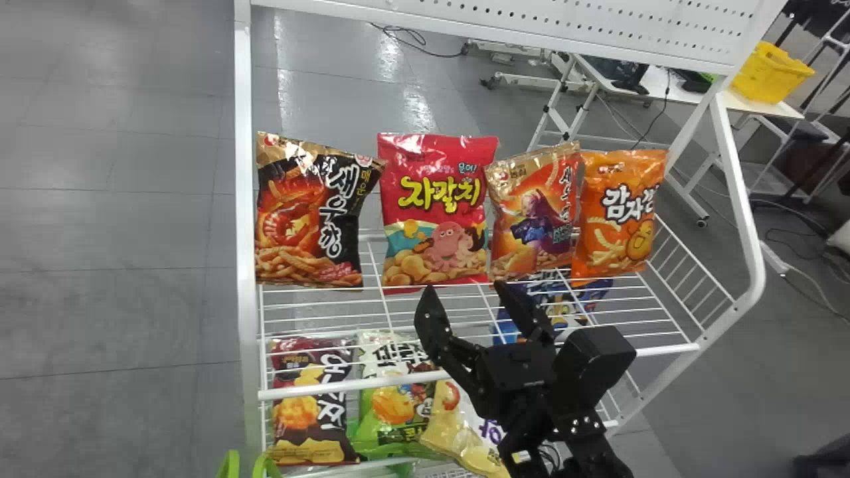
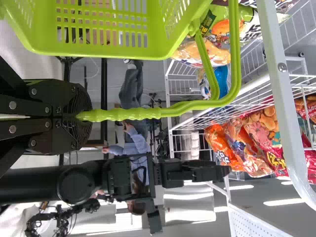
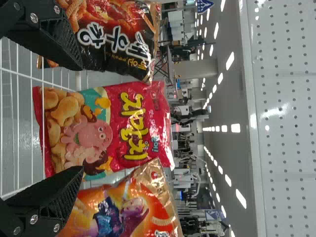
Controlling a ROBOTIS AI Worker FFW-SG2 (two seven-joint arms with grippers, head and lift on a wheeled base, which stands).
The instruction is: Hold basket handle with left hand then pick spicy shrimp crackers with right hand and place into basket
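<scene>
So, the holding half is looking done: my black left gripper [image 2: 75, 116] is clamping its fingers around the lime-green, rope-twisted plastic handle [image 2: 148, 113], and the slotted lime-green plastic basket [image 2: 113, 51] is hanging from it near the rack. That grip seems secure, though I'm only catching the handle's near end going in between the fingers.

The picking half is all waiting. The spicy shrimp crackers, a glossy black bag with a gold top and fiery red-orange print [image 1: 312, 219], are standing on the white wire shelf [image 1: 319, 386], leftmost in the row, so grasping, lifting and basketing are all remaining.

Now the right side: my black two-fingered right gripper [image 1: 469, 290] is pointing forward at the row, its flat fingers spreading wide with nothing between them. It's lining up with the shiny red snack bag [image 1: 435, 212], one place right of my target, and sitting down by that bag's lower edge. I'm judging it's needing a shift left before any closing in.
</scene>
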